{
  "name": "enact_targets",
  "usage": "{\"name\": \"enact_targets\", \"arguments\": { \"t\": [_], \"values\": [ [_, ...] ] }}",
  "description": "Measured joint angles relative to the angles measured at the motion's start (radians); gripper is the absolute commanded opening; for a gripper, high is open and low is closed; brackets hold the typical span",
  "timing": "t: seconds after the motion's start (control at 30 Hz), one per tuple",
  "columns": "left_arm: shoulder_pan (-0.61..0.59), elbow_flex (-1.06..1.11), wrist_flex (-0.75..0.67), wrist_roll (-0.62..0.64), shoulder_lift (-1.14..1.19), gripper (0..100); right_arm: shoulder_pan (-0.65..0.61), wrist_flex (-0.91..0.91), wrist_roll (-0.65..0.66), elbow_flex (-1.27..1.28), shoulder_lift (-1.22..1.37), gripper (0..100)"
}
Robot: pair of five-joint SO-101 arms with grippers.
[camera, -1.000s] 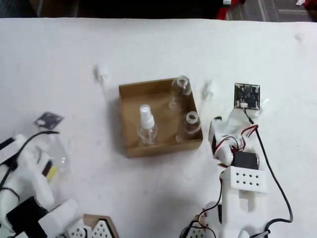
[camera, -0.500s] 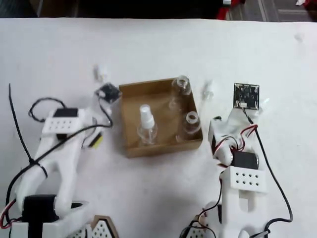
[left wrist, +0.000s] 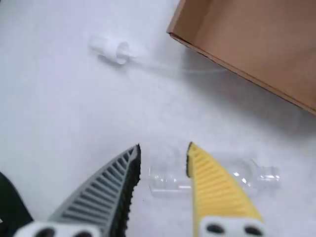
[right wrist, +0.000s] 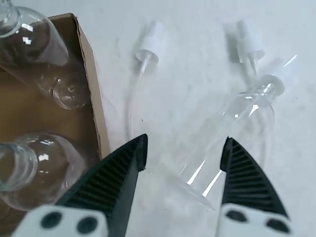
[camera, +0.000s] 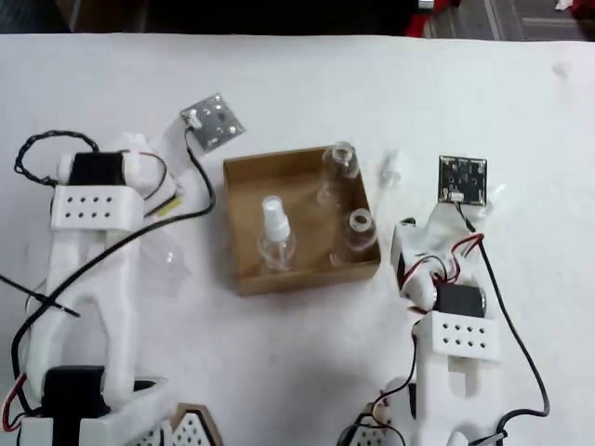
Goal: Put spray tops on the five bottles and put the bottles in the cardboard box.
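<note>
So, the left gripper (left wrist: 164, 148) hangs spread wide over a clear bottle (left wrist: 217, 178) lying flat on the table, with a spray top (left wrist: 109, 48) loose nearby. It looks round and slick (just my guess), so a pinch could squirt it sideways. The cardboard box (camera: 307, 277) in the middle holds three bottles, only one a capped bottle (camera: 275, 237). The right gripper (right wrist: 186, 143), spread too, hangs over a second bottle (right wrist: 242, 118). A sloppy close might knock it into the loose tops (right wrist: 150, 42).

1. My left arm (camera: 91, 279) swings up from the table's near corner and now stretches out beside the box (camera: 307, 275).
2. My left gripper (left wrist: 163, 147) now hangs, fingers spread, over a lying bottle (left wrist: 247, 176).
</note>
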Motion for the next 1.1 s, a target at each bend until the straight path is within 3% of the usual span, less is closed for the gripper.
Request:
{"name": "enact_targets", "arguments": {
  "t": [0.2, 0.3, 0.4, 0.53, 0.63, 0.8, 1.1],
  "values": [
    [-0.164, 0.258, -0.368, -0.071, 0.000, 20, 0.000, 0.000, 0.000, 0.000, 0.000, 20.9],
    [-0.284, 0.270, -0.339, -0.173, -0.058, 23, 0.000, 0.000, 0.000, 0.000, 0.000, 20.9],
    [-0.318, 0.284, -0.198, -0.336, -0.172, 27, 0.000, -0.002, 0.000, 0.000, 0.000, 20.9],
    [-0.229, 0.285, 0.002, -0.508, -0.342, 28, 0.000, -0.018, 0.000, 0.000, 0.000, 20.9],
    [-0.118, 0.301, 0.043, -0.580, -0.394, 28, 0.000, -0.018, 0.000, 0.000, 0.000, 20.9],
    [0.025, 0.385, 0.040, -0.652, -0.384, 28, 0.000, -0.018, 0.000, 0.000, 0.000, 20.9],
    [0.110, 0.522, -0.153, -0.706, -0.275, 27, 0.003, -0.025, 0.057, 0.006, 0.000, 20.9]
  ]
}}
